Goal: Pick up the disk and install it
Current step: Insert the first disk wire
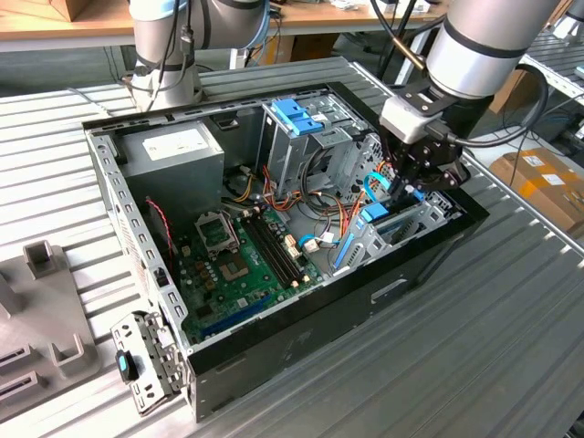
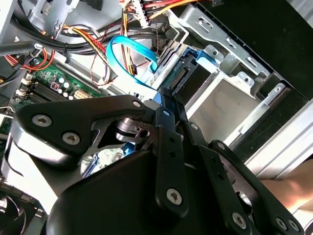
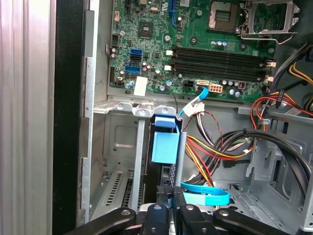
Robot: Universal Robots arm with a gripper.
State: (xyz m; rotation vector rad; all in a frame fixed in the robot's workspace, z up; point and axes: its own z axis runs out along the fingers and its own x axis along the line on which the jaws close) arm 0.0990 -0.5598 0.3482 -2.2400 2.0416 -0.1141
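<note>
The disk, grey metal in a light-blue carrier with a blue end tab, stands on edge in a slot of the silver drive bay at the corner of the open computer case. My gripper reaches down from above, its two black fingers pressed close together on the disk's upper edge. The second wrist view shows the fingers just beside the disk's connector end in the bay. In the exterior view, the gripper hangs over the disk at the case's right end.
A looping blue cable and bundled wires lie close beside the bay. The motherboard, power supply and tall metal cage with a blue top occupy the case. A second arm's base stands behind, and a grey fixture at the exterior view's left.
</note>
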